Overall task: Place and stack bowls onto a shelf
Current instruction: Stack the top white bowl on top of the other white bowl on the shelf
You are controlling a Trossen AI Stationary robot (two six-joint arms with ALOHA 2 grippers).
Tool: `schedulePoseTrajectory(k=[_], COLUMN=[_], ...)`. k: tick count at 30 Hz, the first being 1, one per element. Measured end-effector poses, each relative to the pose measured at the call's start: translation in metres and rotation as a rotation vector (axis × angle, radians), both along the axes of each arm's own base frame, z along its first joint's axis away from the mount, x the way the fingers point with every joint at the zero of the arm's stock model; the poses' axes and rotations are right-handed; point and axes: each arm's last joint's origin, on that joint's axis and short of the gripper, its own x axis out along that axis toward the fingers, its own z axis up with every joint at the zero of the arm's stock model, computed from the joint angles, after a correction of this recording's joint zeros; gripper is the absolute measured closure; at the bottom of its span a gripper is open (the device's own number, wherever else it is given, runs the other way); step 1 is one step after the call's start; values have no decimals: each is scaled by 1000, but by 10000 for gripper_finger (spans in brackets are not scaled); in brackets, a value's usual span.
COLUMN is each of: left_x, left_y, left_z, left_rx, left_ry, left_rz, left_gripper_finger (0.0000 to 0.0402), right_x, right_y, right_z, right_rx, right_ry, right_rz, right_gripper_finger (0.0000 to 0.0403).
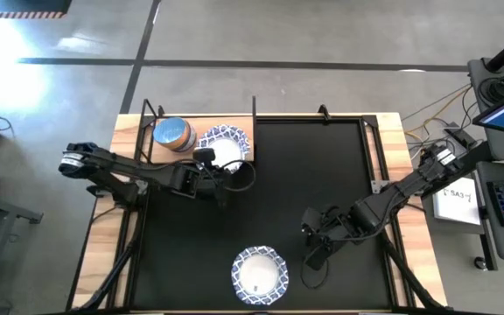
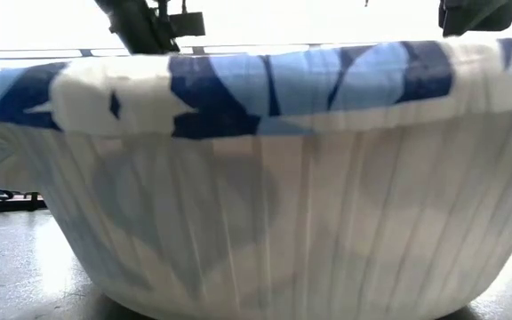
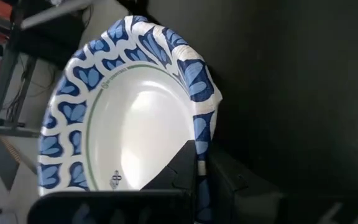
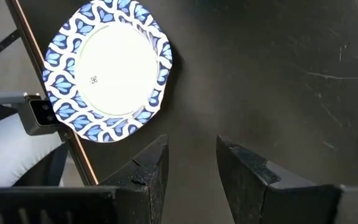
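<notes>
A: Status, quick. Left gripper [image 1: 220,175]?

B: Clenched on the rim of a white bowl with blue patterned rim [image 1: 225,145], holding it at the shelf [image 1: 159,154], at the board's inner end beside the black mat [image 1: 322,175]. The wrist view shows a finger [image 3: 182,165] pinching the rim, bowl tilted.

A: Right gripper [image 1: 316,238]?

B: Fingers apart, nothing between them, over the mat near the second blue-rimmed bowl [image 1: 258,272] at the front edge. That one's not on the shelf yet.

A: Anything else on the shelf?

B: A blue bowl [image 1: 172,134], just beside the held one.

A: Risks?

B: Thin rim pinch on a tilted bowl; I'd guess it could slip or land crooked, half off the board's end. It could also nudge the blue bowl. The black posts [image 1: 255,109] stand close to the drop spot, so clipping one is possible.

A: Blockers?

B: Mat's middle is bare between the arms. The front bowl fills the low view, so nothing useful there.
</notes>
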Motion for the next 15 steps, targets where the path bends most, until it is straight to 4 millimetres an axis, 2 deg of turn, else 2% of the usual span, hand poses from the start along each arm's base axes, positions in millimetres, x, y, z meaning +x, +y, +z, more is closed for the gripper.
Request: schedulePoseTrajectory(k=[7, 15], left_x=[0, 4], left_y=[17, 44], left_z=[-10, -11], left_rx=[-69, -82], left_ry=[26, 11], left_rz=[29, 85], left_gripper_finger=[400, 400], right_x=[0, 0], right_y=[0, 0], right_z=[0, 0], right_rx=[-7, -14], right_ry=[-3, -4], right_rz=[11, 23], right_gripper_finger=[280, 280])
